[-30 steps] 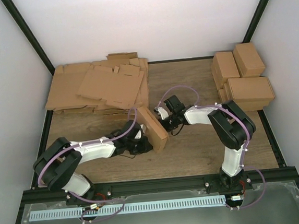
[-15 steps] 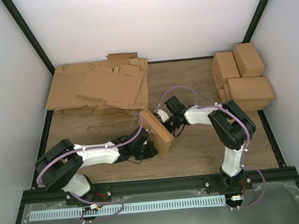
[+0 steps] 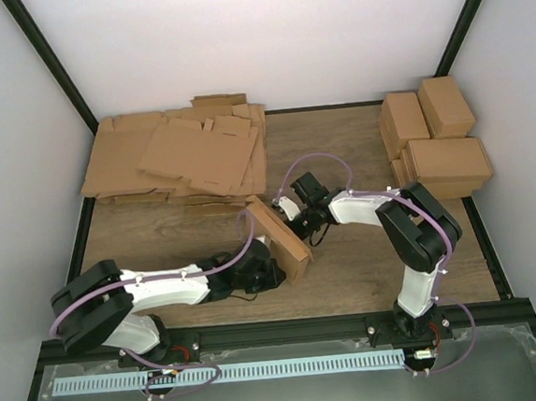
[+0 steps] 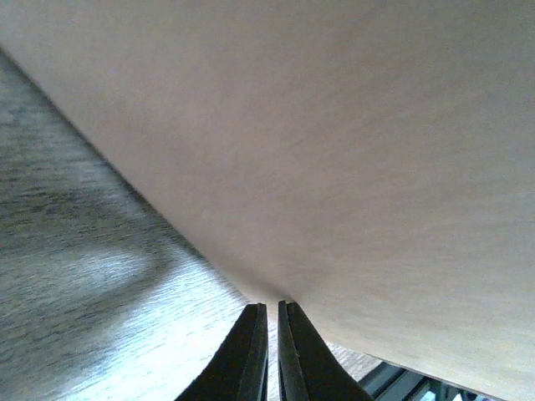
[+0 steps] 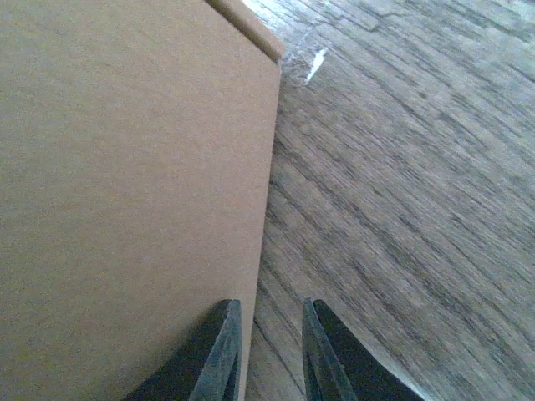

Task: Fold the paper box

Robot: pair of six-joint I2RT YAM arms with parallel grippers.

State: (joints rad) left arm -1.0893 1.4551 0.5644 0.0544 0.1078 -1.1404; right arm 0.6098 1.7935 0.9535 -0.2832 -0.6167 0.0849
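Presently, the paper box [image 3: 281, 236] is seen standing on one edge on the bench [image 3: 368, 267], slanted, between the two hands. The left hand [image 3: 270, 272] is placed just beside the near-left face of the box. In its wrist view, its fingers [image 4: 249, 355] are clenched together with only a very thin slit between them, and nothing is gripped there. The broad brown face of the box fills the view above and ahead of them. Whether the tips touch the cardboard cannot be told.

The right hand [image 3: 294, 209] is set at the opposite face of the box, at its far end. In that wrist view, the two fingers [image 5: 219, 351] are held a little apart and released, with bare bench wood seen in the gap. One straight edge of the box runs down close beside the left one of them, and no cardboard is clamped.

Well beyond the left hand a heap of flat cardboard sheets [image 3: 180, 157] is lying, and far to the right of the right hand some folded boxes [image 3: 436, 139] are stacked.
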